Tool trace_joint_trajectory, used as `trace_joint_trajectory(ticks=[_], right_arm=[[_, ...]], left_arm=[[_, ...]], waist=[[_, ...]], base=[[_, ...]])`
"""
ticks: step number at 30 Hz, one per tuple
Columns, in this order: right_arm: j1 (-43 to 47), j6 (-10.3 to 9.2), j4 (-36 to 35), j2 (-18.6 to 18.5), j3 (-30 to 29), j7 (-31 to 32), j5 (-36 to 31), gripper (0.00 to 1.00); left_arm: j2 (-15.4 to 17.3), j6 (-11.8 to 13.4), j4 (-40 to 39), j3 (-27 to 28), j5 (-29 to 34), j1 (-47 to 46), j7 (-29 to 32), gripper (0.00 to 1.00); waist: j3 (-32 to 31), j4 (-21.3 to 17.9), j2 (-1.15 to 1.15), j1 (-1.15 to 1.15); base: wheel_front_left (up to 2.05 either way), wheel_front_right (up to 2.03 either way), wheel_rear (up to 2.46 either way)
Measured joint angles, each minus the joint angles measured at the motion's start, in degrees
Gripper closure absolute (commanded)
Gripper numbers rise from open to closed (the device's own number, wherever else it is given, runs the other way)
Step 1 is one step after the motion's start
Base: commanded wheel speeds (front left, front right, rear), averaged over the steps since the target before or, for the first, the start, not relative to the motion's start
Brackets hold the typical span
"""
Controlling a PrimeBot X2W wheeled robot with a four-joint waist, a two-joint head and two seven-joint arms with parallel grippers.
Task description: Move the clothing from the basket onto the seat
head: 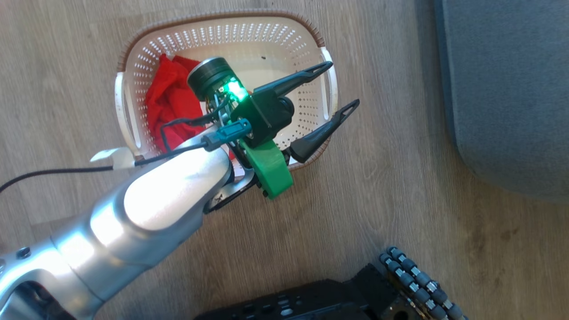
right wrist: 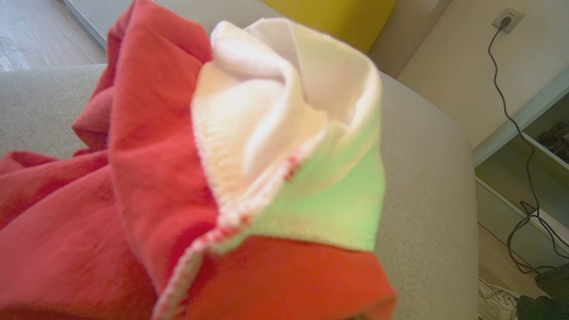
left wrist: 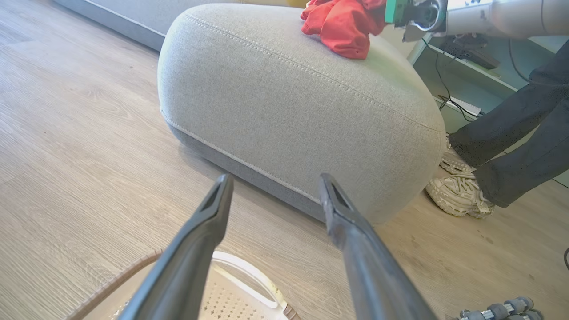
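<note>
Wood floor [head: 378, 200] bears the basket [head: 222, 20], over which the left claw [head: 342, 84] gapes; whether the right claw [left wrist: 402, 13] grips is unclear.

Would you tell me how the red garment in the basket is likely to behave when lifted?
The red garment lies crumpled in folds against the basket wall, so it is probably floppy and would drape from the left gripper. Being soft fabric smaller than the basket, it is likely light. Trailing folds might catch the rim.

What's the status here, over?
Left gripper open over basket. Right gripper at red garment on seat, grip unclear. Second garment in basket. Person's legs beside seat.
</note>
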Motion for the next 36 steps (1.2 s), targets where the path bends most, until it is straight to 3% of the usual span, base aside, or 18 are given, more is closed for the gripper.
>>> trace_joint_trajectory(ticks=[1,2,3,11,21,36], right_arm=[[0.0,0.0,0.0,0.0,0.0,0.0,0.0,0.61],[0.63,0.0,0.55,0.01,-0.03,0.0,0.0,0.18],[1.07,0.0,1.05,0.03,-0.04,-0.01,0.13,0.0],[7.51,0.0,-2.7,0.62,4.19,-0.09,5.49,0.0],[15.41,0.0,-11.05,2.86,15.37,-0.09,13.54,0.0],[23.02,0.0,-23.95,8.59,29.94,-0.16,15.33,0.0]], left_arm=[[0.0,0.0,0.0,0.0,0.0,0.0,0.0,0.0],[-0.11,0.0,0.0,0.1,0.0,0.21,0.0,0.0],[-0.2,0.0,0.02,0.22,0.0,0.47,0.0,0.0],[-1.03,0.0,0.33,0.87,-0.01,3.0,0.0,0.0],[-1.72,0.0,1.83,3.16,-0.03,5.56,0.0,0.0],[-4.59,0.0,3.68,12.09,1.42,13.12,0.0,0.0]], waist=[[0.0,0.0,0.0,0.0],[-0.34,-0.04,0.0,0.0],[-0.69,-0.11,0.0,0.0],[-3.91,-0.93,0.0,0.0],[-7.97,-0.71,0.0,0.0],[-15.09,4.45,0.0,0.0]], base=[[0.0,0.0,0.0],[0.0,0.0,0.0],[0.0,0.0,0.0],[0.0,0.0,0.0],[0.0,0.0,0.0],[0.0,0.0,0.0]])
